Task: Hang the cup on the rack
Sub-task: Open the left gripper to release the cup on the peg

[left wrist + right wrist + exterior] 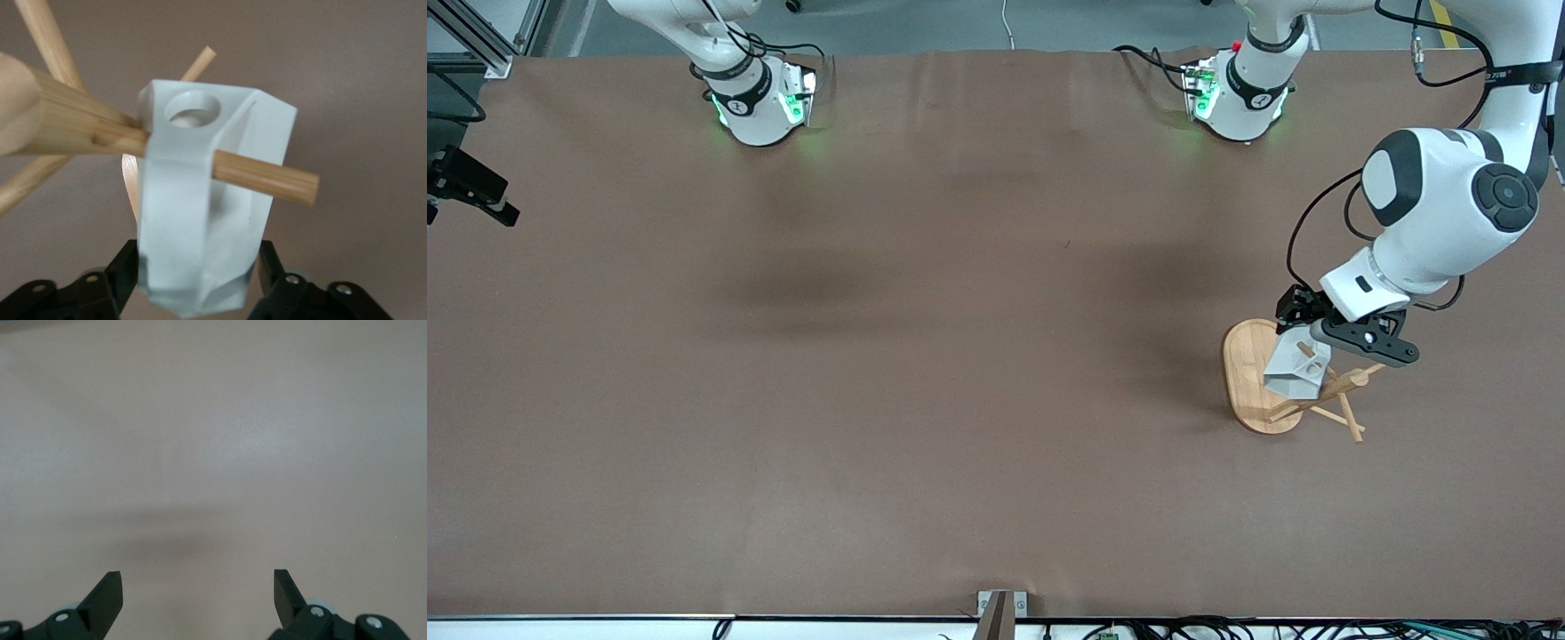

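on the rack (1249, 373), toward the left arm's end of the table, the cup (1294, 366) sat threaded onto one of the thin angled pegs (267, 177), and the left wrist view told why: the peg ran between the flat handle tab and the cup's body, so the handle bore on the wood. the round hole in the tab faced the camera, unused by the peg.

the cup was white, matte and angular, all flat facets tapering down. the peg was a smooth pale bamboo dowel with a clean cut end, sprouting from a much thicker central post (53, 123) with visible grain; other pegs fanned off at angles. the oval base was flat and pale.

the left gripper (200, 273) hovered at the cup, its black fingers (127, 270) flanking the faceted body; they looked slightly parted from it, though whether they touched or gripped it i could not tell. my read: this was the letting-go stage, with the hang itself looking done.

the right gripper (198, 597) waited with its fingers spread wide and nothing between them, over bare brown table cloth (925, 356), smooth and faintly creased.
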Motion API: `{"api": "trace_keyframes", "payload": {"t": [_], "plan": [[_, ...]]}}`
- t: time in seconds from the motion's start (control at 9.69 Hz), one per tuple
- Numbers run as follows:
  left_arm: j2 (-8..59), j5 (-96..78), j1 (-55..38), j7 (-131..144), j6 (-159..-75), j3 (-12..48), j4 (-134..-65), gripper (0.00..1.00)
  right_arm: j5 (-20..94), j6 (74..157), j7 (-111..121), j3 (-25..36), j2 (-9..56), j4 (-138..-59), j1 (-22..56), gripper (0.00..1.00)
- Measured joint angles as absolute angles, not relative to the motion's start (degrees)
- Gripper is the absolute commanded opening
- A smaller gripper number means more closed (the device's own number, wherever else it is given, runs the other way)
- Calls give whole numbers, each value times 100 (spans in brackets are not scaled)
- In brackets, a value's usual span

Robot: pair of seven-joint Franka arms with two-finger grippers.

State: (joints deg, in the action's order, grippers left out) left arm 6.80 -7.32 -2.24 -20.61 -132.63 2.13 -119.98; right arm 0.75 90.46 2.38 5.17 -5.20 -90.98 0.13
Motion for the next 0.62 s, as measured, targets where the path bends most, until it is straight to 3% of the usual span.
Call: {"api": "trace_keyframes", "payload": {"t": [0.31,0.62], "plan": [[676,-732,-227,-2049,-13204,213,-11782,100,75,9046,238,517,-521,-9098,13,100],[489,-771,-256,-1456,-12388,214,-11275,100,75,9045,238,518,-520,-9098,13,100]]}}
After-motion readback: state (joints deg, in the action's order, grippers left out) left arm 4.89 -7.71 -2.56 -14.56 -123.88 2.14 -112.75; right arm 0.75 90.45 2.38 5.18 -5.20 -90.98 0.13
